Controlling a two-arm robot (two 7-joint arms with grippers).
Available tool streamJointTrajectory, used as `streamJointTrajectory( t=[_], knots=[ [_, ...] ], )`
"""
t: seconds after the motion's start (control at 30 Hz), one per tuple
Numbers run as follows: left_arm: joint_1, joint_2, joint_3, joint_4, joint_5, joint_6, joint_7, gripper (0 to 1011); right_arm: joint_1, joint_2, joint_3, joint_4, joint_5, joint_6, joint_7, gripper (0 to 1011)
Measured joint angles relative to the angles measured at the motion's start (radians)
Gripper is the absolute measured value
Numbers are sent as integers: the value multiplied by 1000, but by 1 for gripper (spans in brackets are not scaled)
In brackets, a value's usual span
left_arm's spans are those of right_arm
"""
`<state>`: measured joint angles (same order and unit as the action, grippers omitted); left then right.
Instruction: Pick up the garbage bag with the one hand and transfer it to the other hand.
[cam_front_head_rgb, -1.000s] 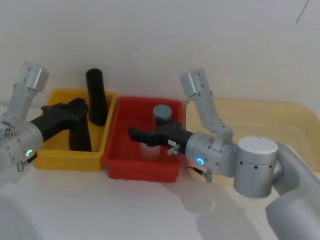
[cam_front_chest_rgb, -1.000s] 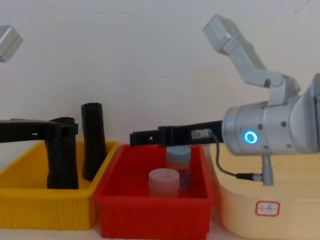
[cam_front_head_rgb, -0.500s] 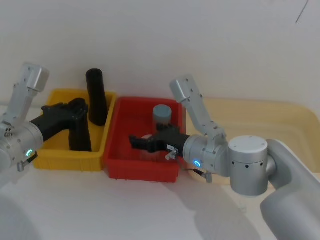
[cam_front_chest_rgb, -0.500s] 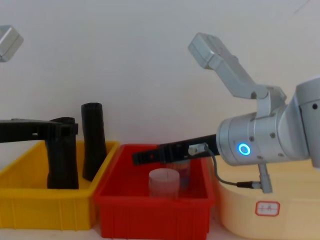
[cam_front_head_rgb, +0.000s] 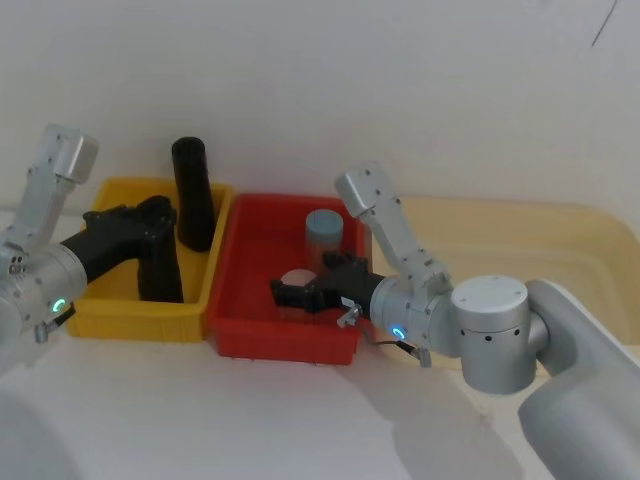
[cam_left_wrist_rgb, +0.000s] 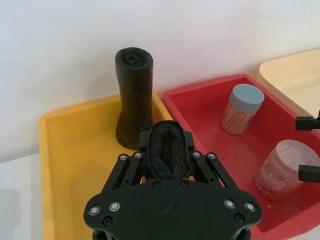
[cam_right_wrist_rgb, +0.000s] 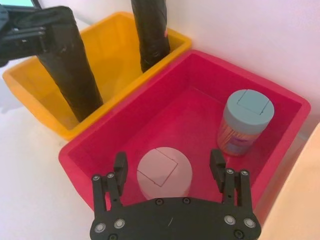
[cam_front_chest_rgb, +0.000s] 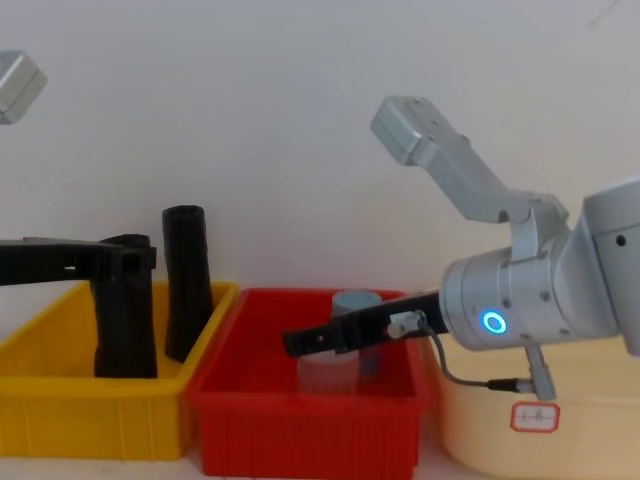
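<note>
My left pincer (cam_front_chest_rgb: 128, 256) holds the upright garbage bag (cam_front_chest_rgb: 125, 330) in the yellow bin (cam_front_chest_rgb: 40, 410); my right pincer (cam_right_wrist_rgb: 168, 159), wide, flanks a jar (cam_right_wrist_rgb: 164, 176).

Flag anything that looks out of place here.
The right hand sits open in the red bin, straddling a pale-lidded jar, not by the garbage bag. The bag stands in the yellow bin, gripped near its top by the left hand. Nothing is spilled or damaged.
</note>
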<state>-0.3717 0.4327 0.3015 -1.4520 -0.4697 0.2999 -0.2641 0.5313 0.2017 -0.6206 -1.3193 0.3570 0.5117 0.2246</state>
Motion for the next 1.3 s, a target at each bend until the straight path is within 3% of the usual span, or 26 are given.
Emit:
streamJointTrajectory(
  t=[0.87,1.0,1.3],
  knots=[
    [0,0,0,0,0,0,0,353,10,-23,15,50,-4,22,21,992],
    [0,0,0,0,0,0,0,352,10,-25,17,52,-3,23,23,928],
    [0,0,0,0,0,0,0,353,10,-27,20,55,-1,25,26,667]
  ],
)
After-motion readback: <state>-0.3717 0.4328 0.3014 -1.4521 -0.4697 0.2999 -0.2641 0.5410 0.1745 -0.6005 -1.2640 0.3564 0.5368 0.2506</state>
